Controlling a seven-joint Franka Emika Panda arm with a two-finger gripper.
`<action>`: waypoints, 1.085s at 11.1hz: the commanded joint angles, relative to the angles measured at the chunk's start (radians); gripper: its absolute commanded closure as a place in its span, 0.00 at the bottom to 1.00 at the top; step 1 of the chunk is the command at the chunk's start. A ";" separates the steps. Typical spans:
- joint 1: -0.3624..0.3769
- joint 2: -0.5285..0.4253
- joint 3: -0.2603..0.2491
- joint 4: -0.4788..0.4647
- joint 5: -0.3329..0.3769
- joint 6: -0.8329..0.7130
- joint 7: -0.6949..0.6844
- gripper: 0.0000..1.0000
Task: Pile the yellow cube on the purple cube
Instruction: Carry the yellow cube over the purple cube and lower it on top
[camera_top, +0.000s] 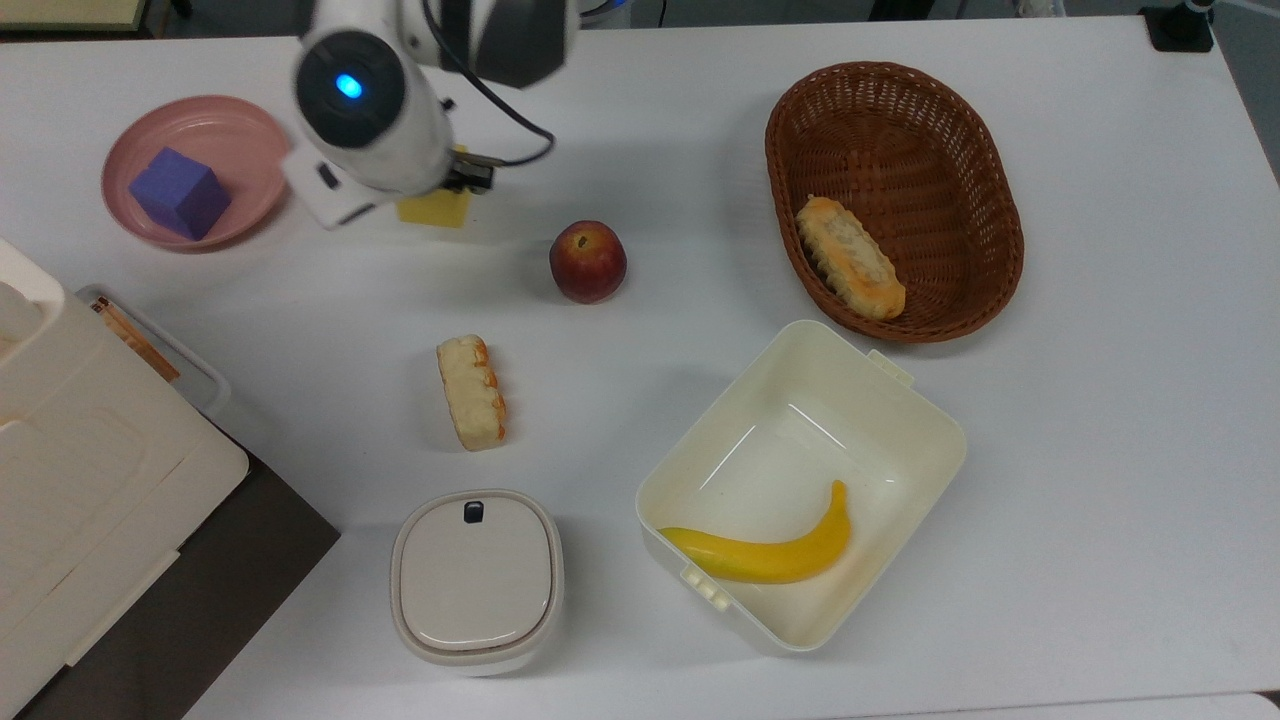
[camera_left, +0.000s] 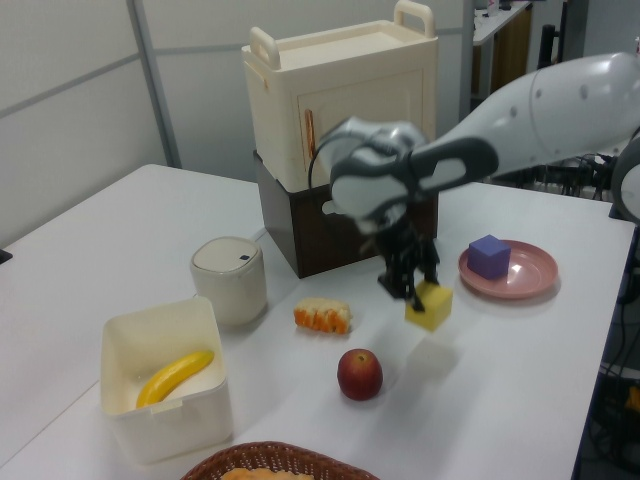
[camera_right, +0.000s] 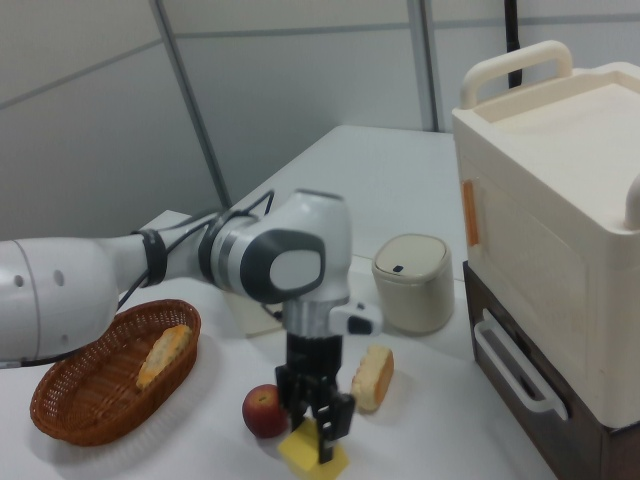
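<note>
tool: clamped on the yellow cube, matte, sharp-edged, lifted off the desk;
purple cube: matte block in a round pink plate

The white worktop carries seven things. In the top view, a pink plate lies near the claw, to the top view's left of it. An apple rests near the claw on the top view's right. A piece of bread lies below the claw, and a lidded white container farther below. An open cream box and a wicker basket stand well apart from the claw, to the top view's right. A dark cabinet stands at the lower left corner.
</note>
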 joint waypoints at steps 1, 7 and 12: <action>-0.101 -0.031 -0.007 0.051 -0.072 -0.023 -0.177 0.98; -0.284 0.006 -0.005 0.051 -0.186 0.174 -0.473 0.94; -0.347 0.026 -0.008 0.046 -0.187 0.267 -0.531 0.71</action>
